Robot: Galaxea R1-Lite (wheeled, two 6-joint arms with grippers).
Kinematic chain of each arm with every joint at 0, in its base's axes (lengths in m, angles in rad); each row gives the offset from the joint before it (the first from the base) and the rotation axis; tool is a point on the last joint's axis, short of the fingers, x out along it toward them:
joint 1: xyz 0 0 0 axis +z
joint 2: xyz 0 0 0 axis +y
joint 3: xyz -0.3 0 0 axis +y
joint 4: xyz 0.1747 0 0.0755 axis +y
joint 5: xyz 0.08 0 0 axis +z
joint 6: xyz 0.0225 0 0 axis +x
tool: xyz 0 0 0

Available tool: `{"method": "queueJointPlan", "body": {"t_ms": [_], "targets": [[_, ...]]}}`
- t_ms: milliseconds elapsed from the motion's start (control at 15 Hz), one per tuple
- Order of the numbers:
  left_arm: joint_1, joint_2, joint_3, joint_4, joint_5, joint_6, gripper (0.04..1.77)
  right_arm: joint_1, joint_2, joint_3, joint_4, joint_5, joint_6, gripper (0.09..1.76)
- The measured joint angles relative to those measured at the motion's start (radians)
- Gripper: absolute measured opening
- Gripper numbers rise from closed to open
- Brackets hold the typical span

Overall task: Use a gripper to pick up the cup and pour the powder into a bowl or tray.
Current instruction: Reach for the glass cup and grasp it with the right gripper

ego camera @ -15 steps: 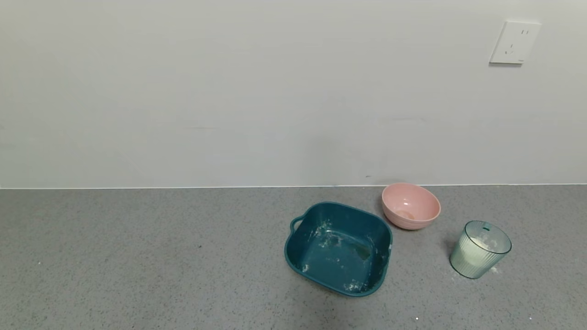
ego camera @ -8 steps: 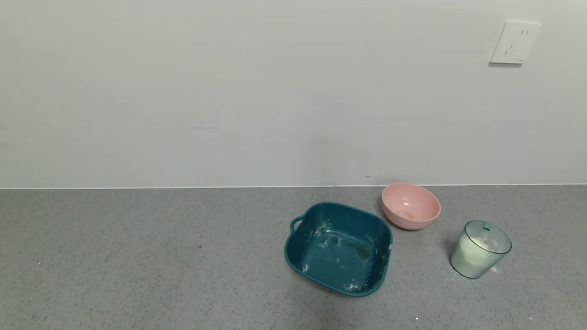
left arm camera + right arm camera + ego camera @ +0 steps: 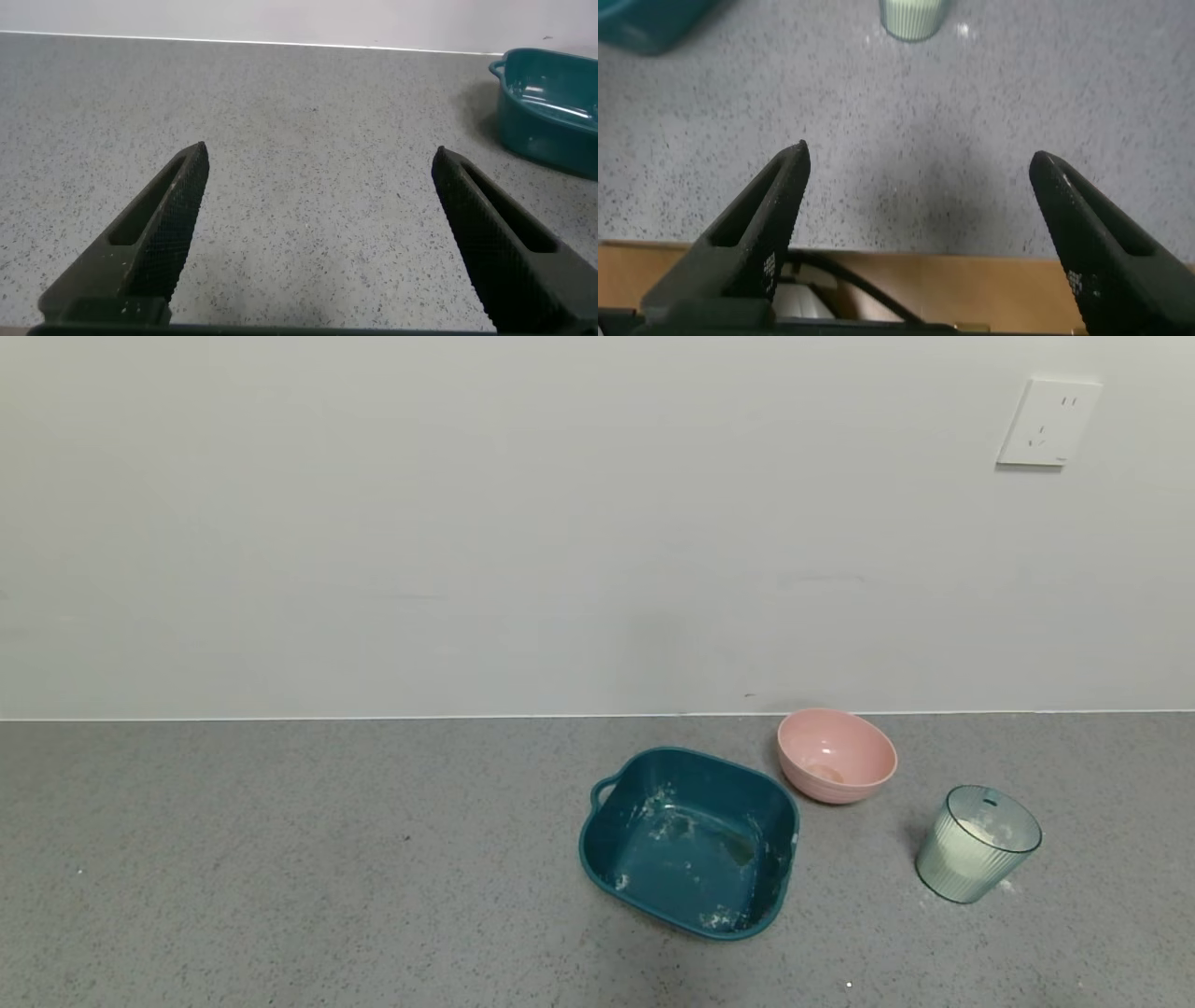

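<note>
My head camera looks forward and down across the grey counter [image 3: 280, 859] to the wall. The left wrist camera sits low, facing along the counter between the left gripper [image 3: 322, 233] fingers, sharing the teal tray [image 3: 551, 117] with the head view. The right wrist camera looks steeply down over the counter's front edge, sharing the cup [image 3: 915, 17].

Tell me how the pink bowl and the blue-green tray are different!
The pink bowl is round and small; the teal tray is squarish, wider, and has a handle on its side. The bowl sits nearer the wall, the tray closer to the robot and to the bowl's left. The tray is smeared with white powder streaks; the bowl looks clean except for a faint patch at its bottom. Both stand upright on the grey counter, and no gripper touches either.
</note>
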Motion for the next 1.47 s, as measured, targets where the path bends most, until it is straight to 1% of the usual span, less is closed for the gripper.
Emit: {"method": "queueJointPlan", "body": {"t_ms": [333,667,933,1067,1467], "targets": [[0.0,0.0,0.0,0.0,0.0,0.0,1.72,0.001,0.187,0.003,-0.033,-0.004,0.035,1.71],[0.0,0.0,0.0,0.0,0.0,0.0,1.72,0.006,0.349,0.06,-0.225,-0.005,0.034,1.71],[0.0,0.0,0.0,0.0,0.0,0.0,1.72,0.011,0.467,0.135,-0.444,-0.004,0.031,1.71],[0.0,0.0,0.0,0.0,0.0,0.0,1.72,0.011,0.543,0.173,-0.582,0.006,0.031,1.71],[0.0,0.0,0.0,0.0,0.0,0.0,1.72,0.004,0.81,0.255,-0.967,0.015,0.031,1.71]]}}
